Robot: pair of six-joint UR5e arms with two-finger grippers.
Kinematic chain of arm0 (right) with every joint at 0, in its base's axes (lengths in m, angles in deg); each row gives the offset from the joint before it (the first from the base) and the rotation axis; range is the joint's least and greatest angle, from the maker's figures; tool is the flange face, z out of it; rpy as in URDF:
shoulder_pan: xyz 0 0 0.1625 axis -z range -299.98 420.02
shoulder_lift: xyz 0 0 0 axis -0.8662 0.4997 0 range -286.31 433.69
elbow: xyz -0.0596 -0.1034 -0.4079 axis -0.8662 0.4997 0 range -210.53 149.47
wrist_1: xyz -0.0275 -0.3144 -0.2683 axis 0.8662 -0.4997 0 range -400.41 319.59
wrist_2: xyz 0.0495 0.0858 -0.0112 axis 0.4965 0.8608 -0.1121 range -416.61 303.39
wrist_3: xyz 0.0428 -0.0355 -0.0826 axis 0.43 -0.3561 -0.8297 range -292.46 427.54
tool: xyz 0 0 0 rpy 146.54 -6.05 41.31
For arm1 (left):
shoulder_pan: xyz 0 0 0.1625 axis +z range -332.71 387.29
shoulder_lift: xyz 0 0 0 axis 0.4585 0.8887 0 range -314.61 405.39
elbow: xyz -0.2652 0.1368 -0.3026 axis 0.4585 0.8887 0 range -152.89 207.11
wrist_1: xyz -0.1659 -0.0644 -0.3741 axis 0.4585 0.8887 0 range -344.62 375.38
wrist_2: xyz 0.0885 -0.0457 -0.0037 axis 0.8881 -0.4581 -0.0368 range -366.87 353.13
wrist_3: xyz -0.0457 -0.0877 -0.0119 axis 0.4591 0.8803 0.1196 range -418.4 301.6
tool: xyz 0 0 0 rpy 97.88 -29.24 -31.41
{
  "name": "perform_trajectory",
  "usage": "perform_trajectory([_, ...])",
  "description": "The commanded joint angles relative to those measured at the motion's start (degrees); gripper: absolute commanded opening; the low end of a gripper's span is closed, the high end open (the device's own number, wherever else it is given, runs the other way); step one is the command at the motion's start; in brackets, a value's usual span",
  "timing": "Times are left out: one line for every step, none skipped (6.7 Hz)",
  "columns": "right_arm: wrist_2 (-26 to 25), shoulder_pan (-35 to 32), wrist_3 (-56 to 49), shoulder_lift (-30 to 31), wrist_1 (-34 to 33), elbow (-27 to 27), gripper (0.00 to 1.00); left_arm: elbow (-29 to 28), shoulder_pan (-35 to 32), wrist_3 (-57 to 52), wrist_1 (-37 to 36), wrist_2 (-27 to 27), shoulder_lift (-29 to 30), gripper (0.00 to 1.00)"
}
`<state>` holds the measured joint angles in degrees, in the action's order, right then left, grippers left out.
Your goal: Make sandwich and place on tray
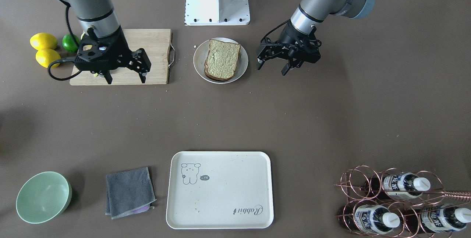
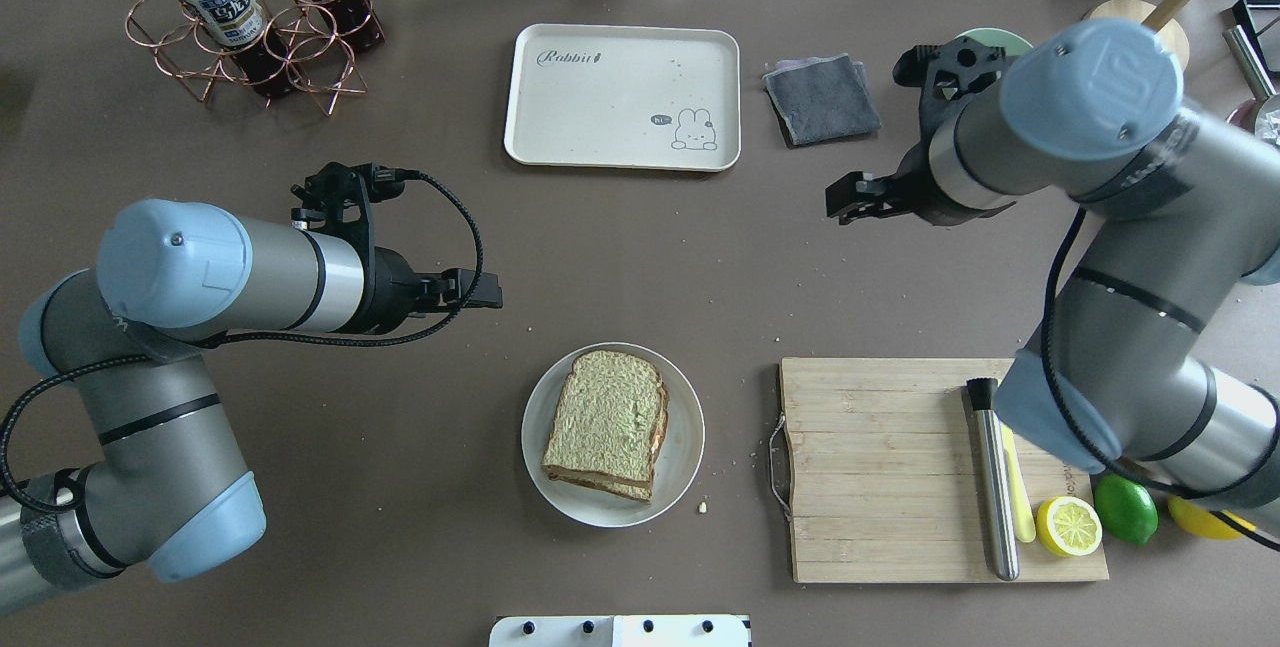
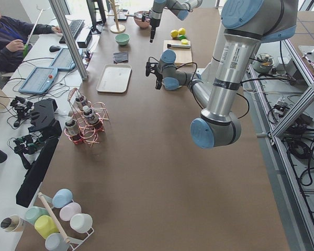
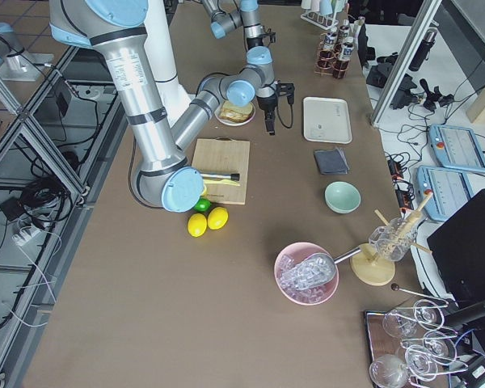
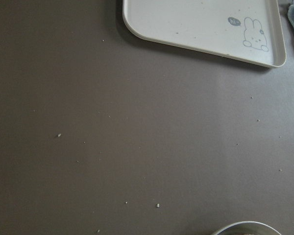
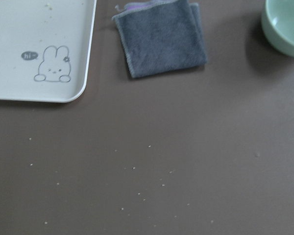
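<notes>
The sandwich [image 2: 608, 424] lies on a round white plate [image 2: 685, 447] near the robot's base: two bread slices with brown crusts, stacked. It also shows in the front view [image 1: 222, 59]. The egg is hidden. The cream tray [image 2: 600, 117] lies bare at the far side and also shows in the front view [image 1: 228, 208]. My left gripper [image 1: 271, 70] hangs open and empty beside the plate, apart from it. My right gripper [image 1: 126, 81] hangs open and empty over the front edge of the wooden cutting board [image 1: 154, 46]. The wrist views show no fingers.
On the cutting board [image 2: 880, 467] lie a steel tool [image 2: 993, 487] and a halved lemon [image 2: 1068, 525], with a lime [image 2: 1125, 509] beside it. A grey cloth [image 2: 822, 97] and a green bowl [image 1: 43, 196] lie next to the tray. A copper bottle rack [image 2: 250, 27] stands at the far left.
</notes>
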<state>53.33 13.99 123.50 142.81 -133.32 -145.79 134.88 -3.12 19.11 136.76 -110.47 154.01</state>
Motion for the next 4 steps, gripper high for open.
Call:
perform_trajectory([12.87,-14.38,-18.0,6.77,-1.13,-2.15,1.0,-0.01,5.77,1.85,0.0,5.14,-0.16,0.98])
perform_trajectory([13.89,-18.61,-26.78,12.48,-1.04,-4.08,1.0,-0.45,5.97,3.42,0.0,5.16,-0.07,0.97])
perform_trajectory([13.9,-21.79,-29.74,15.67,-1.13,-5.14,1.0,-1.06,7.54,3.43,0.0,5.24,-0.16,0.97])
perform_trajectory([13.9,-23.04,-33.34,17.44,-1.13,-5.24,1.0,-1.24,8.77,3.43,0.0,6.12,-0.25,0.97])
